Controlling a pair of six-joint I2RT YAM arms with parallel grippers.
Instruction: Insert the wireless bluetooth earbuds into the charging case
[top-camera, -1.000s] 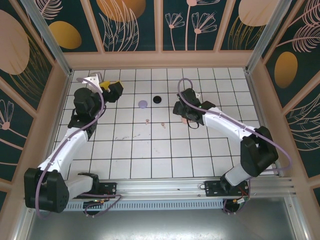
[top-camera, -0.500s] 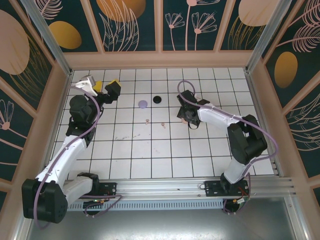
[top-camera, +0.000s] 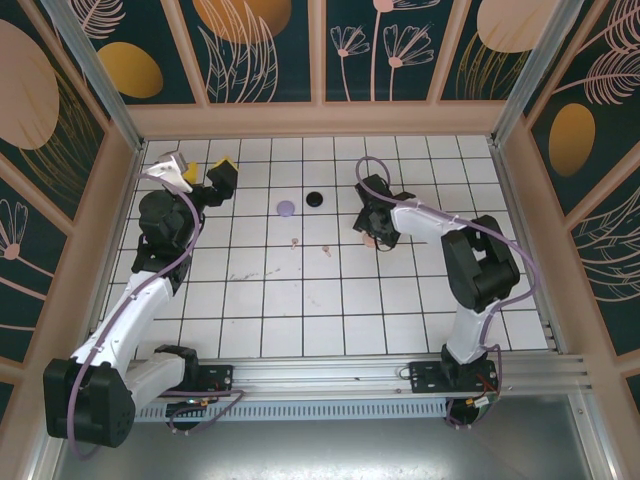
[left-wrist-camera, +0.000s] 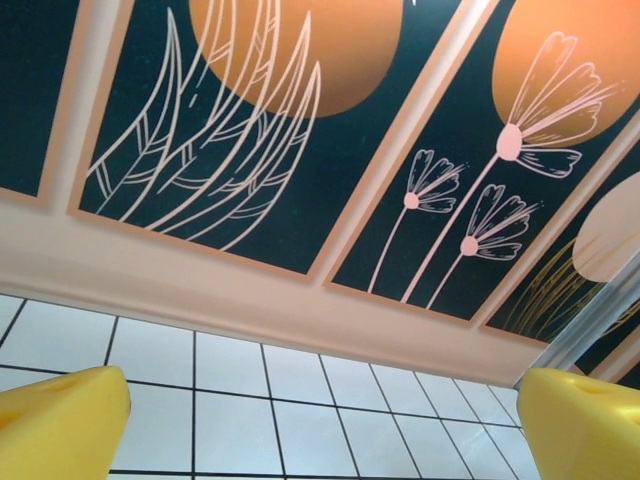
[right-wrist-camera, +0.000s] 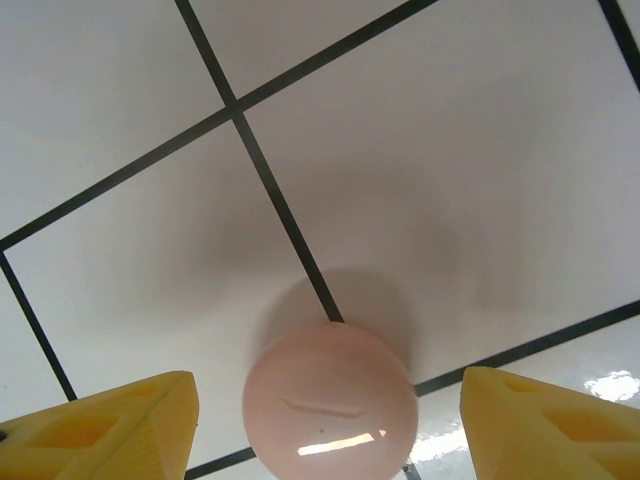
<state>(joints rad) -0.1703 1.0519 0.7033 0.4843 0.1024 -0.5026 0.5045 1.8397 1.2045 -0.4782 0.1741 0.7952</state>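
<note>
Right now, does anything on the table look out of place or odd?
Two tiny buds lie loose on the tiles, apart from the round pink case between the right tool's open fingers. Nothing looks spilled or broken.

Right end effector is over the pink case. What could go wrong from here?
The glossy round pink case sits untouched between the right end effector's open yellow fingers; an off-centre close might squirt it away. Two tiny loose earbuds lie nearby on the white gridded table; a sliding case or arm could scatter them.
</note>
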